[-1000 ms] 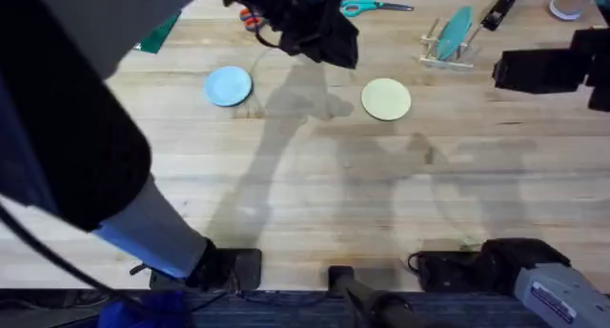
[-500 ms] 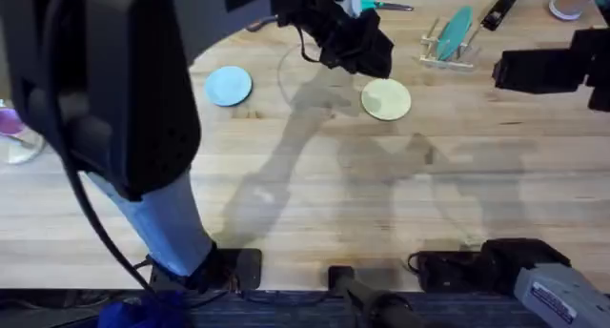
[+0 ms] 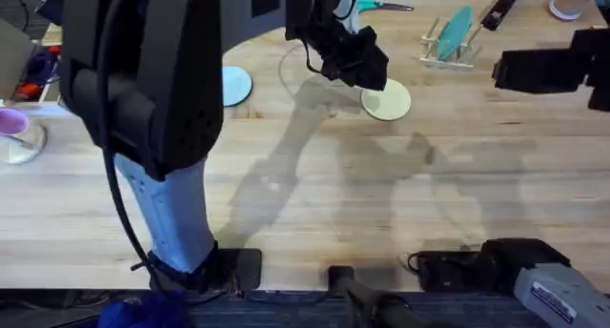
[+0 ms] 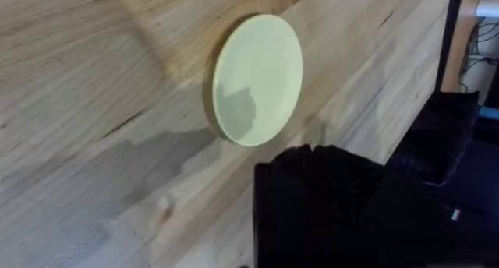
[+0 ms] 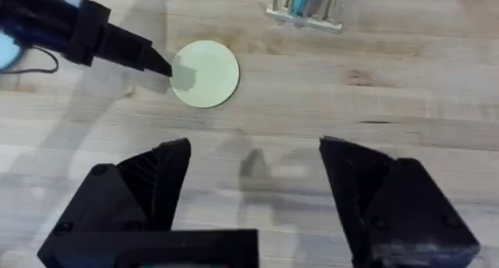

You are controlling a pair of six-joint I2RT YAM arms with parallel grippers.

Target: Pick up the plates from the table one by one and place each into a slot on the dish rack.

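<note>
**Getting a clean hold on the cream plate**

The left gripper (image 3: pixel 360 69) hovers at the far-left edge of the cream plate (image 3: pixel 389 101), its dark tip some way above the rim. It is closed.

Farthest left of the plates, the blue plate (image 3: pixel 236 85) lies flat, partly hidden behind the left arm, and is well apart from the action. It can wait its turn.

In the middle, the cream plate also lies flat on the wood, which makes this step awkward, because a thin flat disc gives little to bite on. The hold will likely go best if one jaw slides under the rim and the other presses on top, pinching the edge and not the face. Tilting the wrist would keep the lower jaw from scraping the wood. The plate looks light and smooth, so a push from the side could simply send it skating away.

To the right, the rack (image 3: pixel 446 53) holds a teal plate (image 3: pixel 456 30) on edge. The cream one should go in beside it, turned upright on the way.

Farthest right, the right gripper (image 5: pixel 253 198) hangs wide apart and empty, clear of the path.
</note>
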